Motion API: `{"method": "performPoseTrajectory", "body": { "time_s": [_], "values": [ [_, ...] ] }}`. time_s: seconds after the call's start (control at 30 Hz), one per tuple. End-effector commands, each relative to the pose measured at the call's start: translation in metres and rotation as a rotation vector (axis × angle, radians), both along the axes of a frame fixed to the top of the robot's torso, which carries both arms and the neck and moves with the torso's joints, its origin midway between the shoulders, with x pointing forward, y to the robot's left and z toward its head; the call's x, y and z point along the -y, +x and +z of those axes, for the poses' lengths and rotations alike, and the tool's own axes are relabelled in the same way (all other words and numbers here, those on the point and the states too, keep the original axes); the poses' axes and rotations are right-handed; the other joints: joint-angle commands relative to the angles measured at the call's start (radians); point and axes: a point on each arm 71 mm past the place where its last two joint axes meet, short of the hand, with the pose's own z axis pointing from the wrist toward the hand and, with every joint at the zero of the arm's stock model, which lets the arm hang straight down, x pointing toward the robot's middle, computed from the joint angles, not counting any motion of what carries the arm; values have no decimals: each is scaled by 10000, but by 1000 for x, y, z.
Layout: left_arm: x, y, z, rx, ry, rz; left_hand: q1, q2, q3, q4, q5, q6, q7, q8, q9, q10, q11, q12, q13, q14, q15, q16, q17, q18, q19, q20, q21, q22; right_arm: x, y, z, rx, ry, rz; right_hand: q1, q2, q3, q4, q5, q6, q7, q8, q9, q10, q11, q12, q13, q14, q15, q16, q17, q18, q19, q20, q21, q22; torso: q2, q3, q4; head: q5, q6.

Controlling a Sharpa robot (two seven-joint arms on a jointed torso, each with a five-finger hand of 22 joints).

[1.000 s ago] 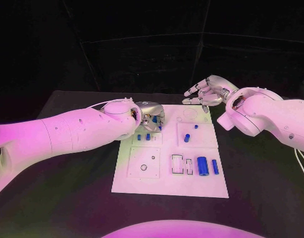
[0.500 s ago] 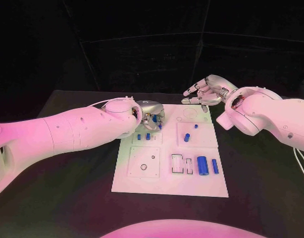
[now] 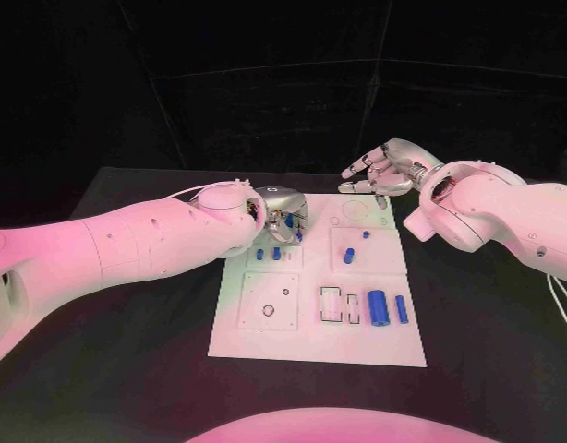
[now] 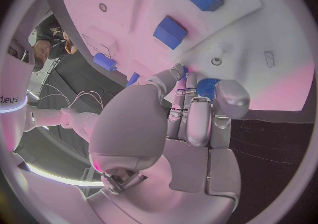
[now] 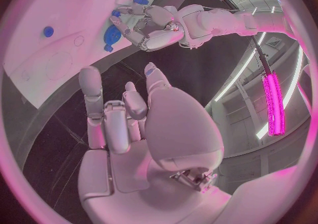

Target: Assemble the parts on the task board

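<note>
Task board [image 3: 319, 346] lay mid-desk [image 3: 124, 369]. Left hand [image 3: 281, 216] set over board's far left corner, fingers curled onto a blue part [image 4: 208, 86] there. Right hand [image 3: 383, 173] raised just beyond board's far right corner, fingers apart, holding nothing. Blue cylinders [image 3: 377, 307] rested near board's near right edge.

no readable labels or numbers, clipped lettering on white arm [image 4: 12, 96]

Your left hand [image 3: 280, 214] curling fingers [image 4: 197, 123] down, pinching blue part [image 4: 208, 87]; right hand [image 3: 383, 171] hovering, fingers [image 5: 93, 94] loosely spread, holding nothing.
</note>
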Motion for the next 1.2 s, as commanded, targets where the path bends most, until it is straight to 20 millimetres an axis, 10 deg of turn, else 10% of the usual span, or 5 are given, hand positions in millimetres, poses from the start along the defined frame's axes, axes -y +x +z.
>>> {"method": "performPoseTrajectory", "body": {
  "time_s": [0.03, 1.2],
  "values": [
    [-3, -1, -2, 102, -5, 55, -89, -1, 88, -24, 12, 85, 20, -61, 9, 108, 13, -96, -15, 151, -67, 7, -30, -202, 71, 4, 62, 38, -1, 0, 1, 56, 4, 118, -5, 77, -14, 13, 44, -57, -8, 34, -13, -48, -5, -34, 1, 446, -77, -60, 7, 142, -7, -10, -59, -6, 6, -6, -6, -1, 19],
    [-61, -5, 25, -639, -432, 1091, -360, -210, 285, -97, -3, 386, 21, -373, -12, 530, 11, -637, -23, 142, -68, -26, -245, -231, 94, -2, 201, 237, 5, 2, 1, 53, -42, -28, -5, 77, -14, 13, 44, -57, -8, 34, -13, -48, -5, -34, 1, 446, -77, -60, 7, 142, -7, -10, -59, -6, 0, -10, 1, 85, 111]
  ]
}}
